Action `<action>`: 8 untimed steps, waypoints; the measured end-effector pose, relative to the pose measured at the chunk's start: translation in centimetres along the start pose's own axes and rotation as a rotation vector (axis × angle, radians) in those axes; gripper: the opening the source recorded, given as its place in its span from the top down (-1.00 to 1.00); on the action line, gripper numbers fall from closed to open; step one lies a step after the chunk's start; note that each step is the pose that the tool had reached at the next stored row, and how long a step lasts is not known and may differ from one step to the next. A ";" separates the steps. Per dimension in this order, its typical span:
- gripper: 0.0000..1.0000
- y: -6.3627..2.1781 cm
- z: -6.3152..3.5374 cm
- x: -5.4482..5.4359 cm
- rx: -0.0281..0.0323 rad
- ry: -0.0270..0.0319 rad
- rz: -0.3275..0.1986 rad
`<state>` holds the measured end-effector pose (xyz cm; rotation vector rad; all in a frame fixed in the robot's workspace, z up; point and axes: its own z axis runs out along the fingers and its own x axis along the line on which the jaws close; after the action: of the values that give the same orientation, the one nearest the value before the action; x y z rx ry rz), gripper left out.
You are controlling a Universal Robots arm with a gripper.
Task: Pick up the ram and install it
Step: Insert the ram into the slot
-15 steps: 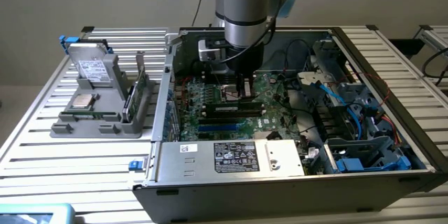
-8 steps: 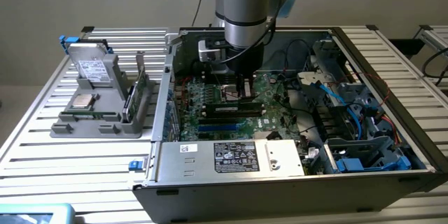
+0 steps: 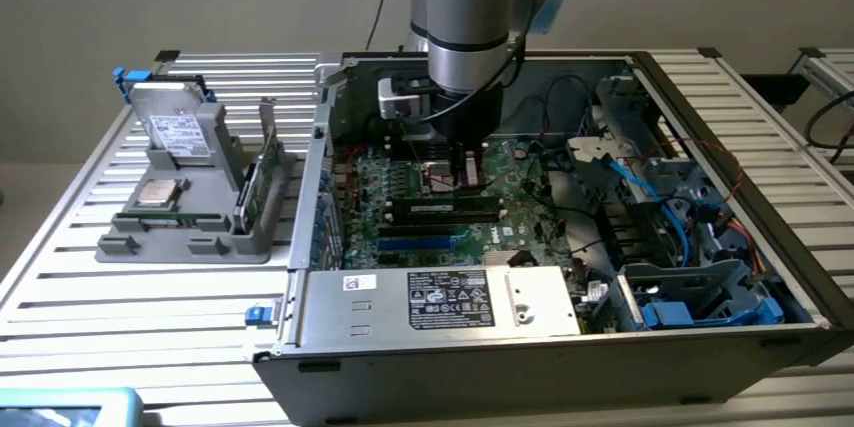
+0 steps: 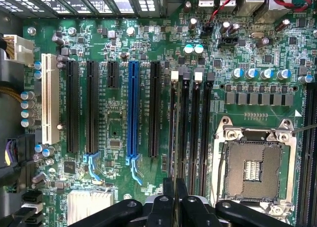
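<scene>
The ram (image 3: 447, 209) is a dark stick with white labels, standing on edge along the motherboard inside the open computer case. In the wrist view the ram (image 4: 173, 133) is a thin edge-on strip in line with the memory slot nearest the blue slot (image 4: 132, 113). My gripper (image 3: 461, 185) reaches straight down over the stick, just beside the processor socket (image 4: 255, 167). The gripper (image 4: 175, 182) has its black fingers pressed nearly together, pinching the stick's top edge. The other black memory slots (image 4: 194, 133) beside it hold nothing.
A grey holder (image 3: 187, 217) at the exterior view's left carries a drive, a silver chip and upright green sticks (image 3: 263, 172). Cables (image 3: 627, 177) and a blue drive cage (image 3: 694, 297) crowd the case's right side. A labelled metal cover (image 3: 447, 299) spans the case front.
</scene>
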<state>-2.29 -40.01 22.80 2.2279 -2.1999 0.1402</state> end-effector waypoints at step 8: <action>0.74 -0.02 -0.02 0.1 0.0005 0.0004 0.000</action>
<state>-2.27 -40.09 22.83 2.2278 -2.2000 0.1411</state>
